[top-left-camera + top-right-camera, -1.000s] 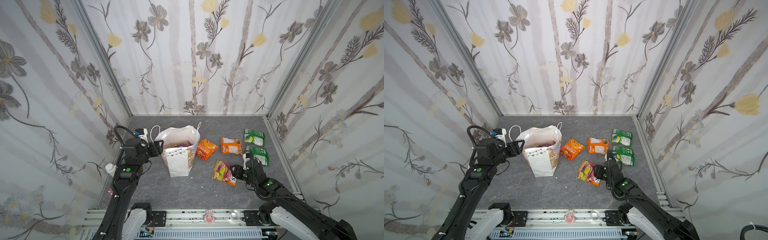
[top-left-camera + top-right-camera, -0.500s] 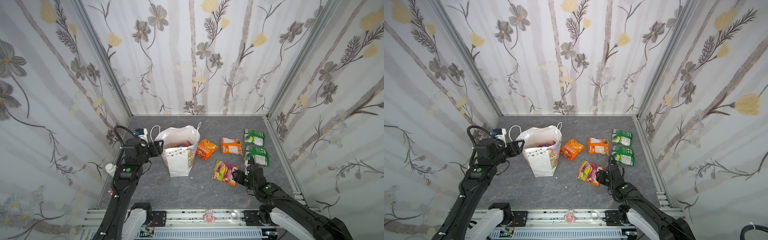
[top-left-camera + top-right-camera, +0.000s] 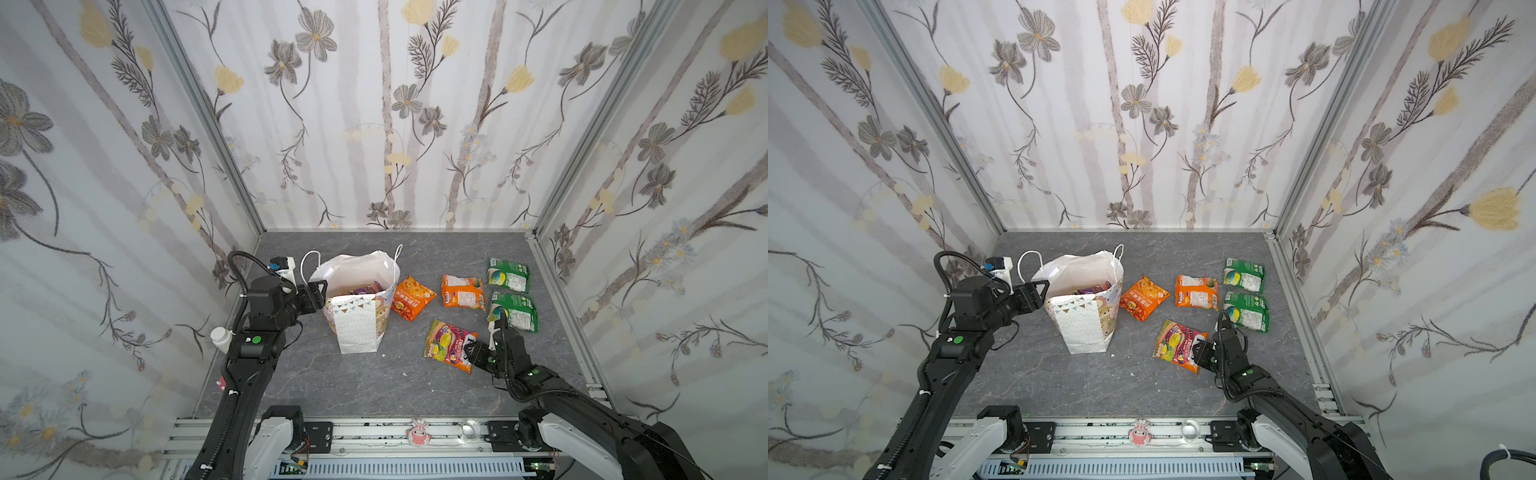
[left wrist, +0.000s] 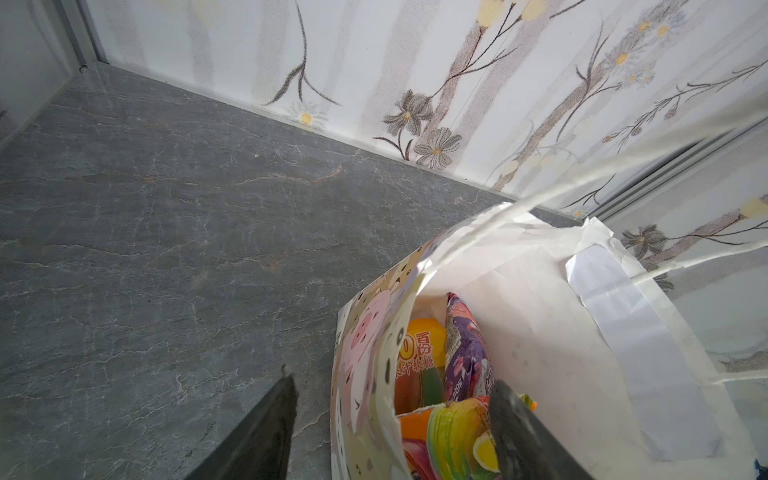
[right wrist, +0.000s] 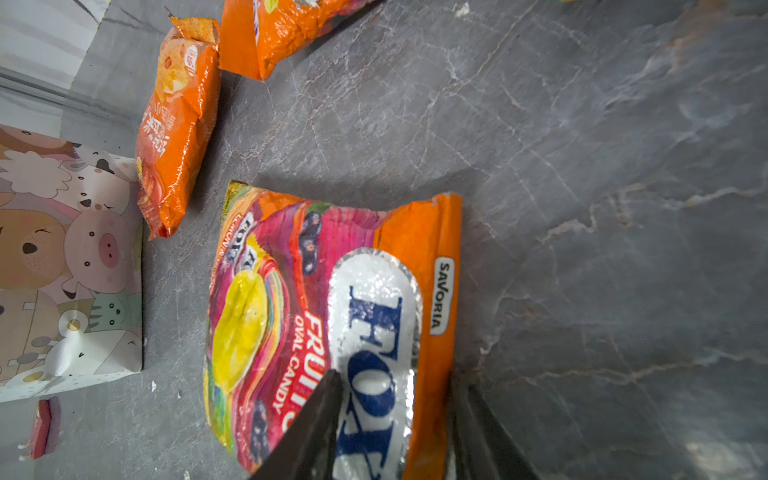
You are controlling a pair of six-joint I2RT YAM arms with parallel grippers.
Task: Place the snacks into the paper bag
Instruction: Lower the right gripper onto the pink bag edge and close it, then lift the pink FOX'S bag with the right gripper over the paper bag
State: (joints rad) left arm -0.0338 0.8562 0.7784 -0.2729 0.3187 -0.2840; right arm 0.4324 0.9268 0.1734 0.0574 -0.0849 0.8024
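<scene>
Left fingers (image 4: 266,428): standing partly open, one inside and one outside the wall of the tall white paper gift bag (image 3: 357,328).
Right fingers (image 5: 316,424): straddling one end of the multicoloured glossy FOX'S candy packet (image 3: 451,345); cannot tell whether pinching.
Packet: lying on the grey table (image 3: 374,386), right of the bag.

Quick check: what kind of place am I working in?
Likely a purpose-built robot test booth, not a home: floral wallpaper panels in metal frames box in a grey tabletop, with an aluminium mounting rail along the front.
</scene>
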